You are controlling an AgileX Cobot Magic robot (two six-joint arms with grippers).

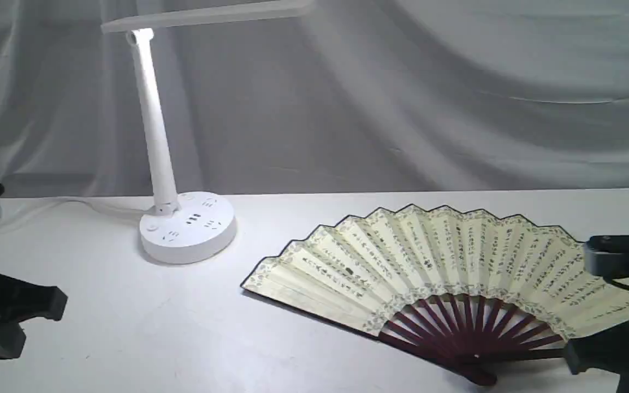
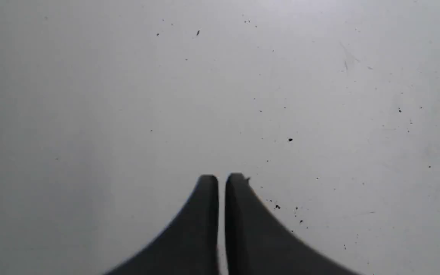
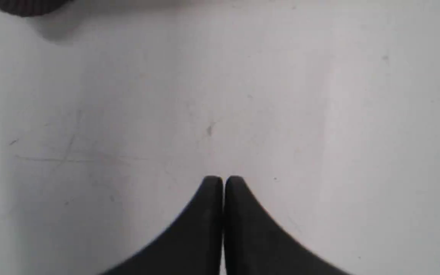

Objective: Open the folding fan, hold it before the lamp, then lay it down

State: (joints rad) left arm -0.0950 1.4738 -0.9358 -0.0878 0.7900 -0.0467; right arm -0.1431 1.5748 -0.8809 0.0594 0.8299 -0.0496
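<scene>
The folding fan (image 1: 434, 267) lies spread flat on the white table, cream leaf with black calligraphy fanned wide, maroon ribs (image 1: 467, 333) meeting near the front edge. The lamp (image 1: 186, 226) stands at the back left, its stem upright and its bar head (image 1: 205, 15) lit at the top. My left gripper (image 2: 222, 178) is shut with nothing in it and hangs over bare table at the left edge. My right gripper (image 3: 224, 179) is also shut and empty, over bare table at the right, its arm (image 1: 620, 305) overlapping the fan's right end in the exterior view.
A white cord (image 1: 74, 204) runs from the lamp's base toward the back left. Grey cloth (image 1: 402, 98) hangs behind the table. A dark rounded object (image 3: 25, 5) shows at the edge of the right wrist view.
</scene>
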